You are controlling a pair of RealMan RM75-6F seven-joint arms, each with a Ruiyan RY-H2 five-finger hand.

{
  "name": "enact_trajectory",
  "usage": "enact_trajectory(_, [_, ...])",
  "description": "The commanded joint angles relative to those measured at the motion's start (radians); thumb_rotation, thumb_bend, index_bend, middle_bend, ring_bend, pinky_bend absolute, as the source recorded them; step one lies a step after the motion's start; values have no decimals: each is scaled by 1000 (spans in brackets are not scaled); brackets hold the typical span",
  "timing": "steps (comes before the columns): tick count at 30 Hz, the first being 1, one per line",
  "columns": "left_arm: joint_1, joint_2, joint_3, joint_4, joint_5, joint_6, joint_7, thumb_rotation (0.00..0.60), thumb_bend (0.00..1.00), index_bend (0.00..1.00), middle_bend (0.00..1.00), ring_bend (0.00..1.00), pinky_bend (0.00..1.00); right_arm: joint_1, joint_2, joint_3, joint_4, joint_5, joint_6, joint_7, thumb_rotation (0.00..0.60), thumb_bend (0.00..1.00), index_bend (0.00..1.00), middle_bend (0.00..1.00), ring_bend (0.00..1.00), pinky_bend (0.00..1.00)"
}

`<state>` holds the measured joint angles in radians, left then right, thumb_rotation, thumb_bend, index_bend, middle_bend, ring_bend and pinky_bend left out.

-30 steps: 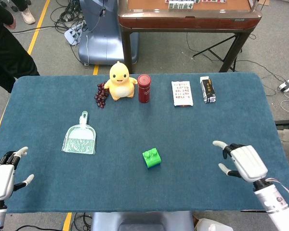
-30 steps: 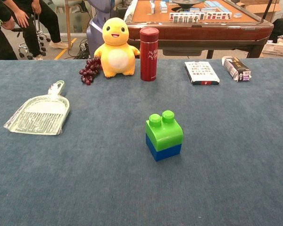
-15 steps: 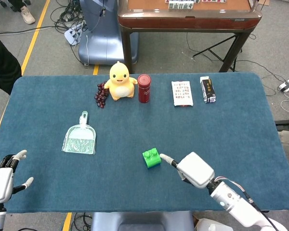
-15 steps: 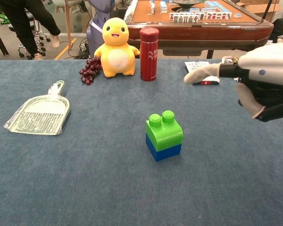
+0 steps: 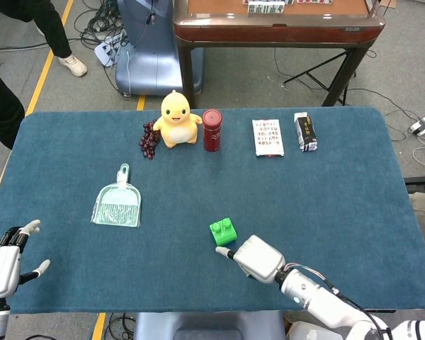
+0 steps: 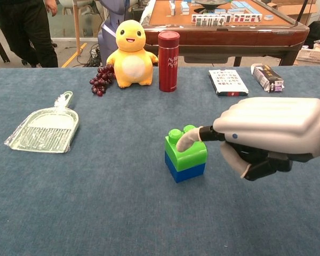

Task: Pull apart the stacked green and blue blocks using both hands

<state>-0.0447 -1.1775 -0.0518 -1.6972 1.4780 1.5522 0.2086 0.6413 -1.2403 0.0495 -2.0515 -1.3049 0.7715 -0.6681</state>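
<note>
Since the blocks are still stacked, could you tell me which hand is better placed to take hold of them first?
The right hand: a fingertip is already at the green block, which sits on the blue block. The left hand rests open at the table's near-left edge.

The red bottle (image 6: 168, 61) had white letters down its side, but they were too small to read.
</note>
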Motion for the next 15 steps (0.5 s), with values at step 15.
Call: enact_trajectory(15, [6, -14, 6, 21, 0, -2, -21, 600, 179, 233, 308, 213, 427, 178, -141, -34, 64, 325, 26, -182, 600, 1000, 164, 1000, 903, 929])
